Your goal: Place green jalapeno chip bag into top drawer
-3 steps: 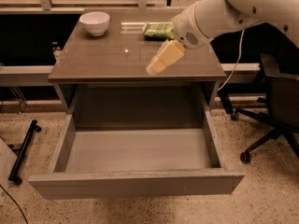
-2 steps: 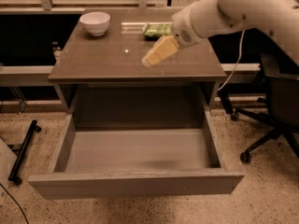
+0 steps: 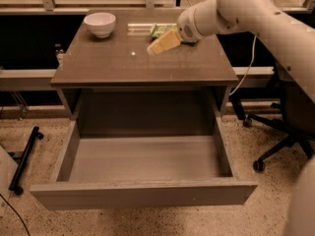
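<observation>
The green jalapeno chip bag (image 3: 158,30) lies at the back of the cabinet top (image 3: 118,63), right of centre, and is partly hidden behind my gripper. My gripper (image 3: 154,47), pale yellow, hangs just above the top, right in front of the bag and pointing down-left, on the white arm (image 3: 236,9) coming in from the right. It holds nothing that I can see. The top drawer (image 3: 142,159) is pulled fully out below the cabinet top, with a bare grey floor and nothing inside.
A white bowl (image 3: 100,23) stands at the back left of the cabinet top. A black office chair (image 3: 288,117) stands to the right of the cabinet. A black wheeled bar (image 3: 24,159) lies on the speckled floor at the left.
My gripper has moved away from the cabinet top's front edge toward the back, closer to the chip bag. The bag, the bowl and the drawer have not moved.
</observation>
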Robot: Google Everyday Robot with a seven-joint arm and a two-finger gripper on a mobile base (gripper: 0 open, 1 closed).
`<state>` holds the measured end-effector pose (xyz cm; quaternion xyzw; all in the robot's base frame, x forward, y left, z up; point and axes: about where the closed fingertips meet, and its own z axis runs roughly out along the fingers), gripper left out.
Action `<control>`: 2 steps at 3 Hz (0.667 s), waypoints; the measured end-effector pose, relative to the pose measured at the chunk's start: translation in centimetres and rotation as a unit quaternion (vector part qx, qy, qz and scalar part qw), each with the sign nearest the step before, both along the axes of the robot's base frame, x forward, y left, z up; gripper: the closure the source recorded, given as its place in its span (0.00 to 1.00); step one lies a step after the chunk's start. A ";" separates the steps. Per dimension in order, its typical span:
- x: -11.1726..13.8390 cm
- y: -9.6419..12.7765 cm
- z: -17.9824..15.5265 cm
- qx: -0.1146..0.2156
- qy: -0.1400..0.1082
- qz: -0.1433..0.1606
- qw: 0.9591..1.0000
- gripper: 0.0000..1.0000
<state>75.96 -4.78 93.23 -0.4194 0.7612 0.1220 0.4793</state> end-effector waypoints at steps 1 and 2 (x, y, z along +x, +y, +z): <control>5.0 -0.7 -0.8 0.040 0.003 -0.014 0.999 0.00; 5.1 -0.8 -0.9 0.041 0.003 -0.017 0.999 0.00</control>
